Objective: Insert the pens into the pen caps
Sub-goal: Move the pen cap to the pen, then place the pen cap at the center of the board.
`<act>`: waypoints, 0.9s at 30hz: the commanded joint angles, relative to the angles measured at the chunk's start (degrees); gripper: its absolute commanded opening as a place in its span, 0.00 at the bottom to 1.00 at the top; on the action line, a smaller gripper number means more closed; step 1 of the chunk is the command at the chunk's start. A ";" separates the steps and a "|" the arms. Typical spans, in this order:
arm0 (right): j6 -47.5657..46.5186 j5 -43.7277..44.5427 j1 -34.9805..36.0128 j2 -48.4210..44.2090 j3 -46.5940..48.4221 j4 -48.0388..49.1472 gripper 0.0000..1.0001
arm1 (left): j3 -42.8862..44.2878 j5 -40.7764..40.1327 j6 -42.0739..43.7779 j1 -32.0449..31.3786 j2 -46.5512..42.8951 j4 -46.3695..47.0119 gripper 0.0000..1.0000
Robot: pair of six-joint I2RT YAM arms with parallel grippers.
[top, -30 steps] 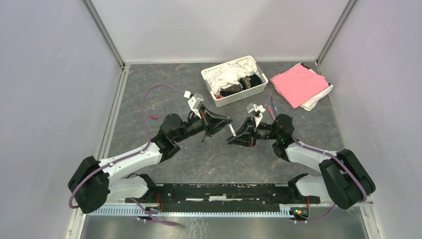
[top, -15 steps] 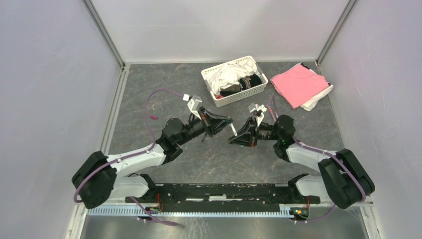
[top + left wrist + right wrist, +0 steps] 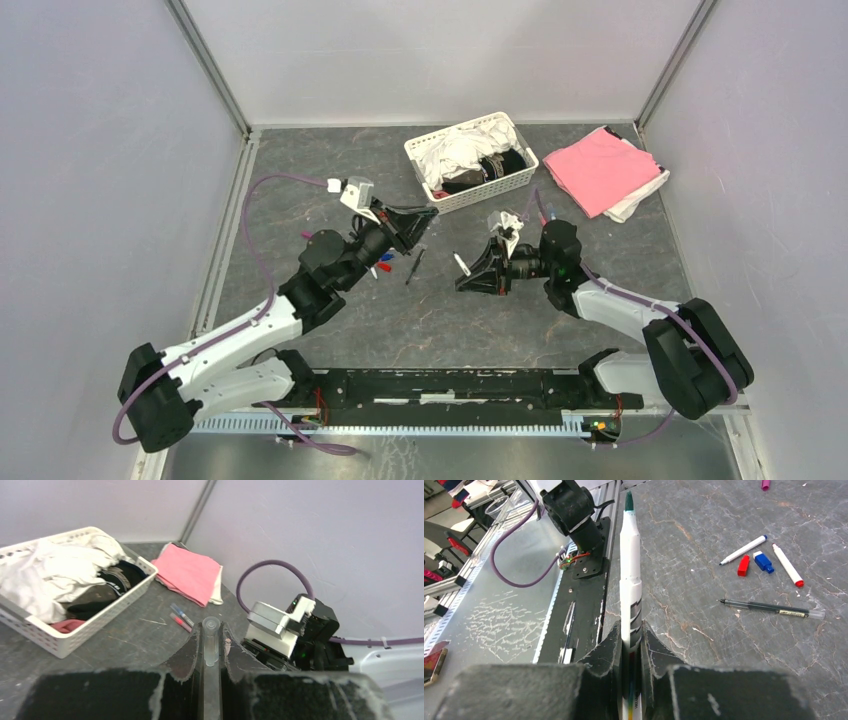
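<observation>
My left gripper (image 3: pixel 211 628) is shut on a short clear pen cap (image 3: pixel 210 642) that sticks out past the fingertips. In the top view the left gripper (image 3: pixel 427 215) is raised left of the right one. My right gripper (image 3: pixel 630 628) is shut on a white pen (image 3: pixel 630 565) with a green tip, which points away from it. The same pen (image 3: pixel 461 265) shows in the top view. On the table lie a thin dark pen (image 3: pixel 769 608), a white pen with a blue tip (image 3: pixel 744 550), a white pen with a red end (image 3: pixel 788 565), a red cap (image 3: pixel 743 565), a blue cap (image 3: pixel 763 561) and a magenta cap (image 3: pixel 766 484).
A white basket (image 3: pixel 425 165) of clothes stands at the back. Folded pink cloth (image 3: pixel 600 168) lies at the back right. Two more pens (image 3: pixel 179 618) lie on the table near the pink cloth. The dark pen (image 3: pixel 413 266) lies between the two grippers.
My left arm has swung back to the left and away from the right gripper, widening the gap between them and uncovering the dark pen and caps. The right gripper has hardly moved.
</observation>
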 commanded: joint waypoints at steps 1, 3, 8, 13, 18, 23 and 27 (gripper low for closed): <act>-8.77 -2.78 0.22 -0.78 3.72 -7.48 0.00 | 3.25 -4.85 5.93 0.76 -2.31 -7.62 0.02; -13.37 -2.92 0.23 -1.01 5.68 -13.82 0.00 | 3.43 -5.48 6.66 0.83 -3.17 -9.91 0.02; -27.22 -1.61 -0.96 -1.95 10.96 -29.38 0.00 | 2.77 -7.16 7.11 0.96 -5.01 -15.54 0.02; -30.16 -1.32 -5.01 -1.82 12.43 -33.55 0.00 | -0.75 -7.85 5.11 0.96 -5.75 -17.29 0.02; -31.79 -0.88 -9.61 -1.43 13.14 -35.82 0.00 | -3.07 -8.58 3.94 0.96 -4.17 -17.41 0.02; -32.74 -0.07 -13.68 -0.98 13.50 -37.13 0.00 | -2.82 -5.86 3.08 1.05 1.50 -16.65 0.02; -34.05 1.79 -16.03 -0.09 14.30 -39.04 0.00 | -2.17 -2.10 0.96 1.05 8.33 -14.14 0.02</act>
